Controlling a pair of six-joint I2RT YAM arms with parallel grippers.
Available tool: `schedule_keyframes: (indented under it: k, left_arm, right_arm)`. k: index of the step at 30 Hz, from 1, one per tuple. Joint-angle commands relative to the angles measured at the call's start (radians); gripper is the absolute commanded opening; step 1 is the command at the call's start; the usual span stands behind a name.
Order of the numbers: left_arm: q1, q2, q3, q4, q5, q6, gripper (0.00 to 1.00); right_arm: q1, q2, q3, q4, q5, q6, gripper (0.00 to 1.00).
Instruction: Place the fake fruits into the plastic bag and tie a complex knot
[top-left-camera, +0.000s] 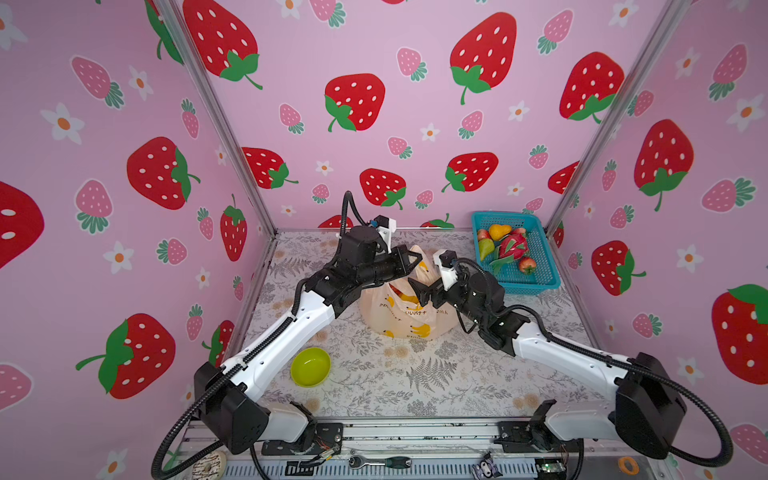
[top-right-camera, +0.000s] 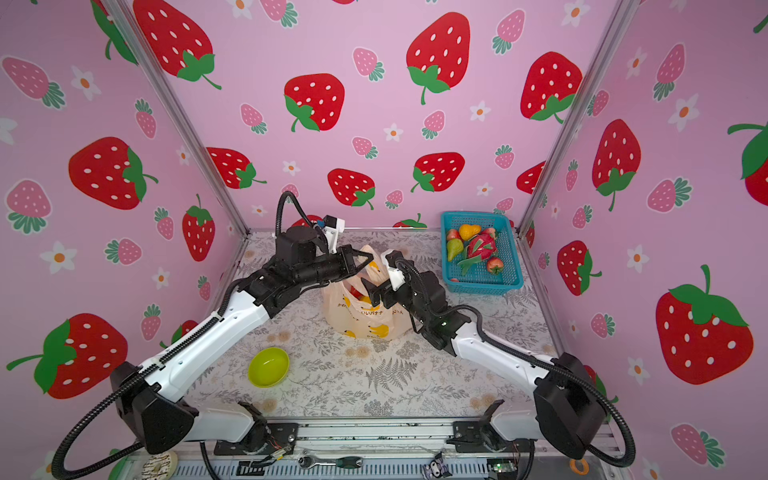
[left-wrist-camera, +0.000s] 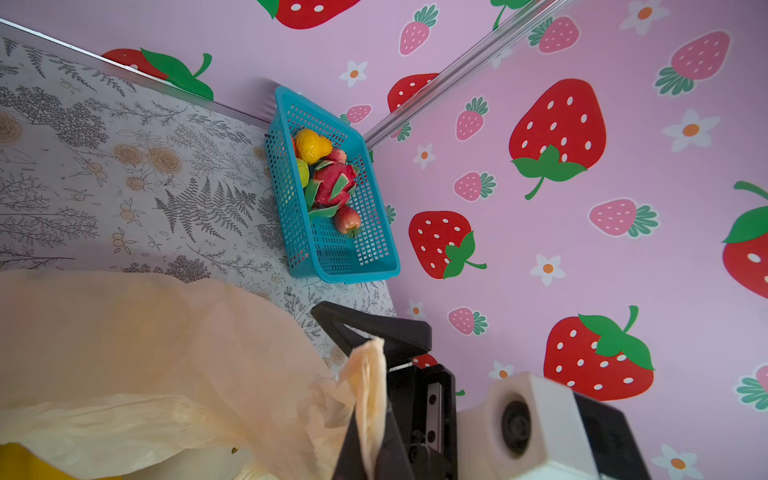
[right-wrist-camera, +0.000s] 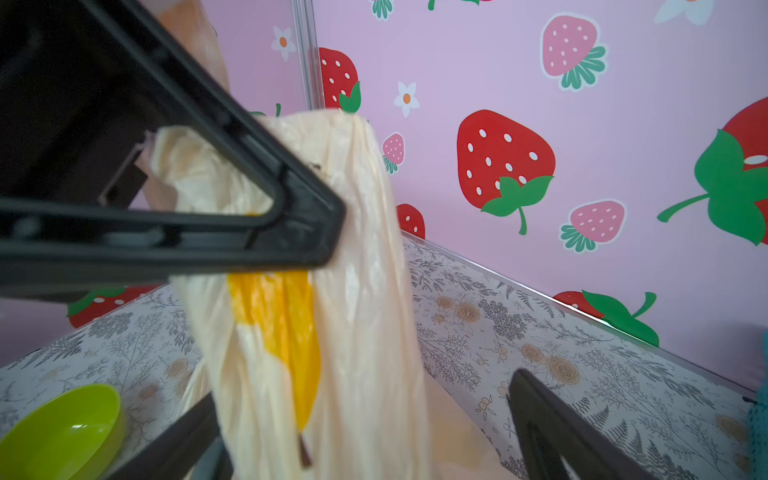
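The pale-peach plastic bag (top-left-camera: 405, 318) (top-right-camera: 365, 322) stands mid-table, and something yellow and red shows in its mouth. My left gripper (top-left-camera: 415, 259) (left-wrist-camera: 368, 444) is shut on a bag handle (left-wrist-camera: 365, 374) and holds it up. My right gripper (top-left-camera: 422, 291) (right-wrist-camera: 365, 436) is open over the bag's right side. The stretched handle (right-wrist-camera: 353, 332) hangs between its spread fingers without being clasped. Fake fruits lie in the teal basket (top-left-camera: 515, 216) (top-right-camera: 478, 215): an orange pear (top-left-camera: 498, 230), a green pear (top-left-camera: 485, 248), a dragon fruit (top-left-camera: 513, 245) and a red apple (top-left-camera: 527, 264).
A lime-green bowl (top-left-camera: 310, 366) (top-right-camera: 268, 367) sits front left beside the left forearm. The basket stands in the back right corner against the walls. A ratchet wrench (top-left-camera: 378, 461) lies on the front rail below the table edge.
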Motion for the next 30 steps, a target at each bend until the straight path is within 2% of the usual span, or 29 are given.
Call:
schedule_keyframes:
  k: [1,6,11,15,20,25,30]
  left_arm:
    - [0.008,0.005,0.023,0.008,0.017,0.020,0.00]
    - [0.012,0.013,0.036,-0.002,0.035,0.028,0.00]
    - [0.014,0.018,0.040,-0.003,0.043,0.029,0.00]
    - [0.013,0.021,0.043,-0.007,0.044,0.034,0.00]
    - [0.018,0.027,0.051,-0.008,0.056,0.038,0.00]
    - [0.022,0.030,0.050,-0.006,0.056,0.043,0.00]
    - [0.021,0.041,0.059,-0.005,0.061,0.042,0.00]
  right_arm:
    - [-0.048,-0.049,0.011,-0.125,-0.233,-0.097,1.00]
    - [-0.145,-0.074,0.015,-0.161,-0.490,-0.147,1.00]
    - [-0.270,-0.001,0.096,-0.178,-0.745,-0.169,1.00]
    - [-0.312,0.088,0.183,-0.242,-0.907,-0.217,0.90]
    - [-0.320,0.209,0.299,-0.353,-1.030,-0.281,0.73]
    - [-0.317,0.290,0.345,-0.326,-1.139,-0.248,0.50]
    - [-0.293,0.297,0.318,-0.286,-1.167,-0.230,0.41]
